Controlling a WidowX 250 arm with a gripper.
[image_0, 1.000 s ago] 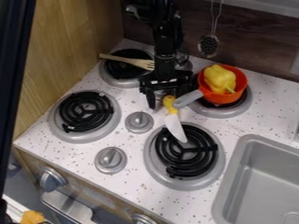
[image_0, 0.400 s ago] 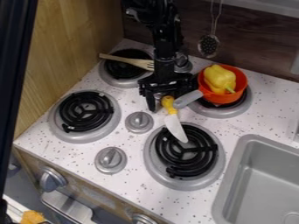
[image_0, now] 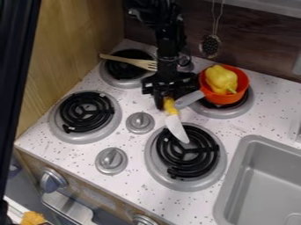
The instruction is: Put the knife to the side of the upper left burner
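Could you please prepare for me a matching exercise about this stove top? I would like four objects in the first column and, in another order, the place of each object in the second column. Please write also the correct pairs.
Column 1
1. Knife
2. Yellow bell pepper
3. Wooden fork
4. Perforated skimmer

Column 2
A. Lying across the upper left burner
B. Hanging in front of the dark wood-grain wall
C. With its blade reaching over the lower right burner
D. Inside the orange pan

Right pairs: 1-C, 2-D, 3-A, 4-B
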